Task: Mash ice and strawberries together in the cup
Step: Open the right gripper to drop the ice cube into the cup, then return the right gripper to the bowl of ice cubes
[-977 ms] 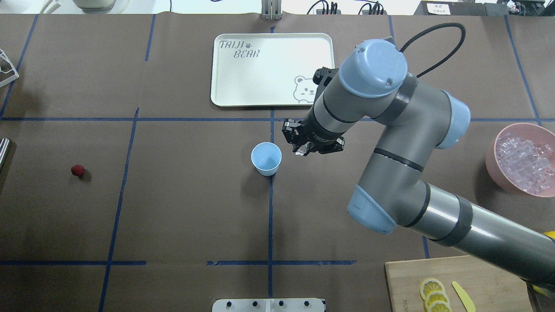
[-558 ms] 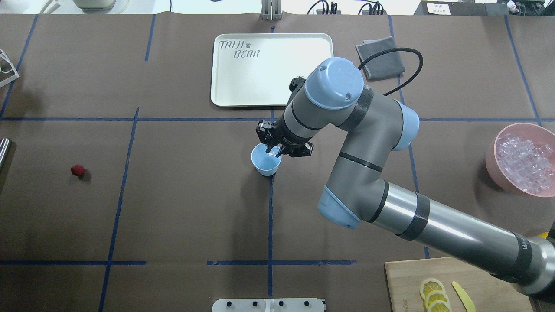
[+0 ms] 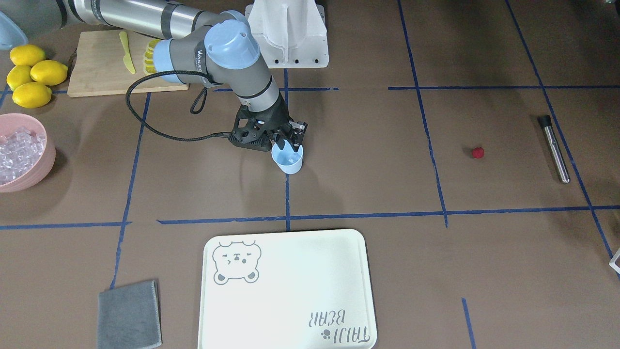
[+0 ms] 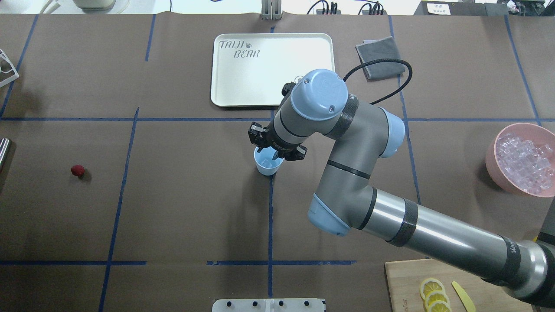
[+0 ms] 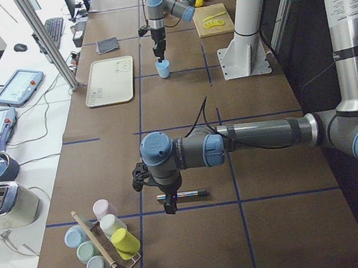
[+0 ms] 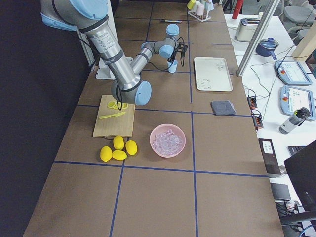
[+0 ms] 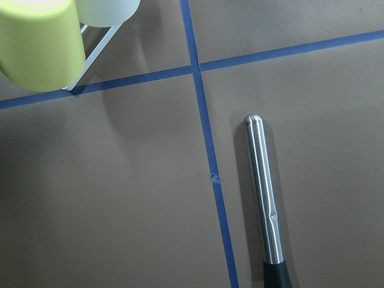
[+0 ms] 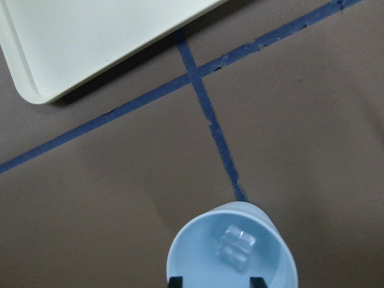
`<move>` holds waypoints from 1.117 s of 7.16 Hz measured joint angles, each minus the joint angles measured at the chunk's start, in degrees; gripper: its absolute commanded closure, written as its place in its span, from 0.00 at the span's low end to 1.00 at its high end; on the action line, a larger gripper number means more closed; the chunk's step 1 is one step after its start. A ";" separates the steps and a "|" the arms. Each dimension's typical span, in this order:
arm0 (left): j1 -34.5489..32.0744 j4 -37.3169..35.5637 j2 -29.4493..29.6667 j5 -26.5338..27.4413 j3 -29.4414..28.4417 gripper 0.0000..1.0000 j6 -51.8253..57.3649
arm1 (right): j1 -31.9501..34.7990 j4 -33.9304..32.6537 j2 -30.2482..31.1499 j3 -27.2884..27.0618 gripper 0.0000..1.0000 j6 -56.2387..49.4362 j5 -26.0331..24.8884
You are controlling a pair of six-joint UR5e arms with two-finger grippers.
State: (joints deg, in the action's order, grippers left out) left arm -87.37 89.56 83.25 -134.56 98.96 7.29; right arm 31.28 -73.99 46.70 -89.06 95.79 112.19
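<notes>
Near right corner: a cutting board (image 4: 459,277) with lemon slices (image 4: 433,294) lies there, outside the job.
Left gripper (image 5: 170,208): it hangs above the metal muddler (image 7: 264,192) at the left edge of the worktop (image 4: 182,208). Only the side view shows it, so I cannot tell if its fingers are apart or together.
Strawberry (image 4: 77,170): it lies alone toward the left edge, well apart from the cup.
Cup (image 3: 288,166): it stands upright at the middle of the worktop, on a blue tape line (image 4: 270,208).
Right gripper (image 3: 289,140): it is directly over the cup mouth. Its fingers (image 8: 176,283) stand apart and hold nothing.
Change: earlier this gripper carried an ice cube (image 8: 235,245) beside the cup. Now the cube rests on the cup bottom, released.
Meaning: the ice is in place, I judge. The strawberry must come next, and mashing only after that.
Pink bowl (image 4: 492,160): at the right edge, full of ice (image 4: 524,162).
Far edge: a pale tray (image 4: 269,82), with a grey cloth (image 4: 380,56) just beside it.
</notes>
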 measured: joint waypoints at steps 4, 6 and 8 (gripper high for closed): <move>0.00 0.00 -0.89 0.00 1.16 0.00 0.00 | 5.72 -2.56 3.27 -5.73 0.01 -0.14 6.41; 0.00 -0.02 -1.03 0.00 1.24 0.00 -0.04 | 14.36 -5.26 19.42 -20.15 0.01 -6.91 14.46; 0.00 -0.08 -1.07 -0.02 1.26 0.00 -0.02 | 23.02 -5.49 36.51 -28.19 0.01 -26.94 18.92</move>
State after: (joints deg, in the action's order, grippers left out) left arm -87.36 89.48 82.18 -134.58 100.22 7.27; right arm 54.30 -79.48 83.21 -117.25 68.85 131.11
